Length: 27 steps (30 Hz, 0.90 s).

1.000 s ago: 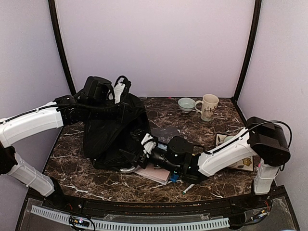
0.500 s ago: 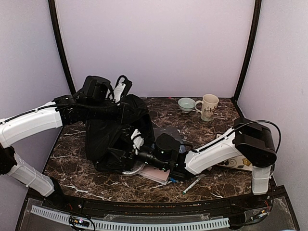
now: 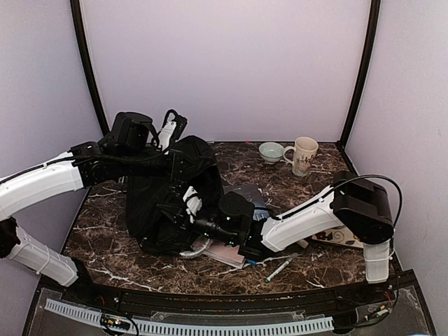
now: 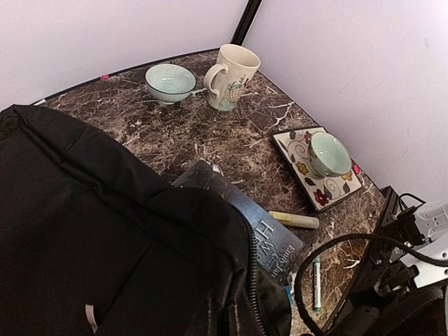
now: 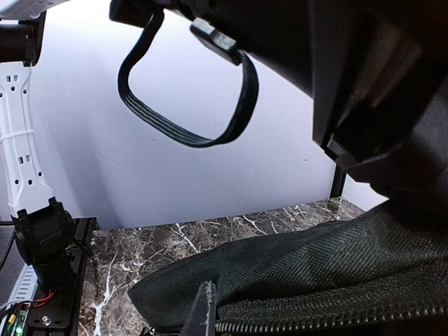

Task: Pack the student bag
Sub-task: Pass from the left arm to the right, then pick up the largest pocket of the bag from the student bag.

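My left gripper (image 3: 176, 159) pinched the soft, floppy bag (image 3: 150, 203) up top, by the left edge of the table (image 3: 105, 234); I couldn't tell if my right gripper (image 3: 187, 206) was shut.

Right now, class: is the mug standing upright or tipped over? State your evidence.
Upright. The mug stands on its base on the table, its open rim facing up, beside the bowl.

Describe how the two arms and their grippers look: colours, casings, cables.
Both arms share one build: the left arm and right arm have smooth white link casings joined by bulky black joint housings. A thin black cable loops over the right arm's elbow. The left gripper is black with a white plate.
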Tool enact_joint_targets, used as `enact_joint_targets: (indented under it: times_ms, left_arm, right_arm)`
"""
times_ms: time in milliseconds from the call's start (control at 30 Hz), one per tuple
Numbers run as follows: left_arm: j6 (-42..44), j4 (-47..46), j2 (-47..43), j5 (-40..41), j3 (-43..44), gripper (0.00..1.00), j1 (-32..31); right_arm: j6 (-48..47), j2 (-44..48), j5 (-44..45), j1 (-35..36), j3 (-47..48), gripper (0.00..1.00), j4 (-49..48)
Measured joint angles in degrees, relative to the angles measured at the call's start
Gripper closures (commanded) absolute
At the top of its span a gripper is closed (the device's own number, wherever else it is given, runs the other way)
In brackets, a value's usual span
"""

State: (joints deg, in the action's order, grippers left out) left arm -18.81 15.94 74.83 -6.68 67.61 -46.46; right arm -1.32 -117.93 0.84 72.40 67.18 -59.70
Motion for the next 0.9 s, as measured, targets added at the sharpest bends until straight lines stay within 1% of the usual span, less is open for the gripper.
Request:
enact_joint_targets:
  times_ms: [67,100,167,200,300,367,500,567,600,733,900]
  left_arm:
    - [-0.1,-0.2,-1.2,0.8,-0.7,0.6,0.0]
    - [-0.2,-0.4,-2.0,1.3,-1.2,0.49,0.0]
    - [-0.7,-0.5,-4.8,2.2,-2.9,0.32,0.0]
    - [-1.1,-0.4,-6.7,2.8,-4.0,0.27,-0.1]
    - [-2.3,0.2,-12.7,5.2,-7.5,0.21,-0.2]
    - [-3.3,0.7,-16.4,7.5,-9.8,0.19,-0.2]
    - [-5.0,3.6,-21.0,12.1,-13.5,0.16,-0.7]
    - [-6.0,5.7,-22.5,14.9,-14.6,0.03,-1.3]
    - [-6.3,6.9,-23.2,16.3,-15.1,0.02,-1.9]
    - [-8.6,12.0,-26.0,22.3,-15.7,0.02,-5.5]
    - [-11.9,15.5,-27.6,28.9,-17.8,0.12,-9.9]
  right_arm:
    - [-0.6,0.0,-0.1,0.0,0.1,1.0,0.0]
    - [-1.2,0.0,-0.2,0.0,0.1,1.0,0.2]
    - [-2.2,-0.1,0.3,-0.1,0.1,1.0,0.3]
    - [-2.9,-0.1,0.6,-0.4,0.2,1.0,0.3]
    - [-4.5,-0.1,1.6,-1.4,0.2,1.0,1.0]
    - [-5.6,-0.1,1.7,-2.1,0.2,1.0,1.7]
    - [-6.9,0.0,1.7,-3.1,0.7,1.0,3.0]
    - [-7.1,0.0,1.7,-3.7,1.3,1.0,3.9]
    - [-7.1,-0.1,1.7,-3.9,1.7,1.0,4.1]
    - [-6.4,-0.4,2.0,-4.9,2.5,1.0,3.4]
    - [-5.9,-1.1,4.3,-5.5,2.8,1.0,2.7]
